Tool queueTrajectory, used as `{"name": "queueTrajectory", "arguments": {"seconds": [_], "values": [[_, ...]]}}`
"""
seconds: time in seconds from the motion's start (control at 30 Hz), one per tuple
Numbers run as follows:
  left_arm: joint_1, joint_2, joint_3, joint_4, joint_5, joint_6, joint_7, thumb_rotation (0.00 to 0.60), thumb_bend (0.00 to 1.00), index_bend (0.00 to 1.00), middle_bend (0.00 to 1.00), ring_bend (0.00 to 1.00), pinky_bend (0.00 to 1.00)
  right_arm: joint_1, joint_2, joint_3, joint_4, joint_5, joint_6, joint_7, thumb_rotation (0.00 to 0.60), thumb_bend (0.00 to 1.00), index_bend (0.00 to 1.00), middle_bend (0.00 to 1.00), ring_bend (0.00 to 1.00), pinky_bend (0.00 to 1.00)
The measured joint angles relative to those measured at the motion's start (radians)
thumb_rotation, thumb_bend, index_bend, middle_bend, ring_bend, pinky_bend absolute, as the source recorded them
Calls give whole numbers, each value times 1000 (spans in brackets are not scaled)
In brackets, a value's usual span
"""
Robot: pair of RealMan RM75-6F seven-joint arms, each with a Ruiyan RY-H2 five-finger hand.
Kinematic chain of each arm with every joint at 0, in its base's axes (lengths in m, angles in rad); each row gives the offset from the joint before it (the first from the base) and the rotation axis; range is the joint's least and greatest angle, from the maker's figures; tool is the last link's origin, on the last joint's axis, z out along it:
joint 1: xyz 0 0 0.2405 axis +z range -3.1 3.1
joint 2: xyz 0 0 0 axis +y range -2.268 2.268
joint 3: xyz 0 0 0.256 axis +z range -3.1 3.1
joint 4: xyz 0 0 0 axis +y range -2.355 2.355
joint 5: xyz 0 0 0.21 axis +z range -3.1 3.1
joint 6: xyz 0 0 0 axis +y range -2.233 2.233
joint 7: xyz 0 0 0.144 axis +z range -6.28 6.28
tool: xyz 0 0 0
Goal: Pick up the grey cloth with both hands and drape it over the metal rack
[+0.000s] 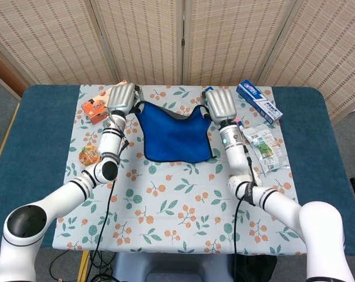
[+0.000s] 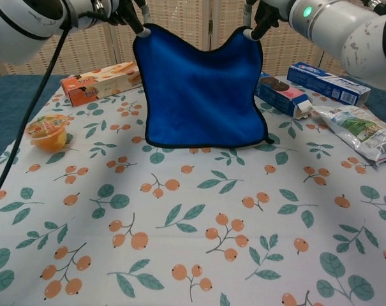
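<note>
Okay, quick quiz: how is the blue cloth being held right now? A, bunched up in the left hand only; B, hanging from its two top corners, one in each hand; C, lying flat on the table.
B: the cloth hangs with the left hand and right hand each gripping a top corner.
</note>
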Motion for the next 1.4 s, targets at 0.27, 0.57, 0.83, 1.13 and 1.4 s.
{"name": "queueTrajectory", "arguments": {"seconds": [0.27, 0.57, 0.83, 1.13, 1.4], "values": [[-1, -5, -10, 15, -14, -9, 22, 600, 393, 531, 1000, 947, 1000, 27, -25, 13, 46, 56, -13, -47, 600, 468, 638, 834, 775, 877], [-10, -11, -28, 30, -7, 11, 25, 600, 393, 531, 1000, 945, 1000, 55, -48, 34, 105, 80, -16, -44, 600, 463, 638, 834, 775, 877], [-18, -27, -36, 61, -10, 4, 42, 600, 392, 523, 1000, 935, 1000, 75, -66, 42, 154, 97, -36, -44, 600, 456, 636, 830, 775, 877], [-33, -54, -42, 112, -56, -19, 106, 600, 354, 370, 890, 798, 1000, 100, -93, 50, 229, 140, -74, -86, 600, 300, 377, 809, 774, 877], [-38, -51, -48, 106, -149, -48, 201, 600, 236, 122, 355, 330, 765, 111, -112, 58, 269, 185, -89, -143, 600, 83, 115, 795, 767, 877]]}}
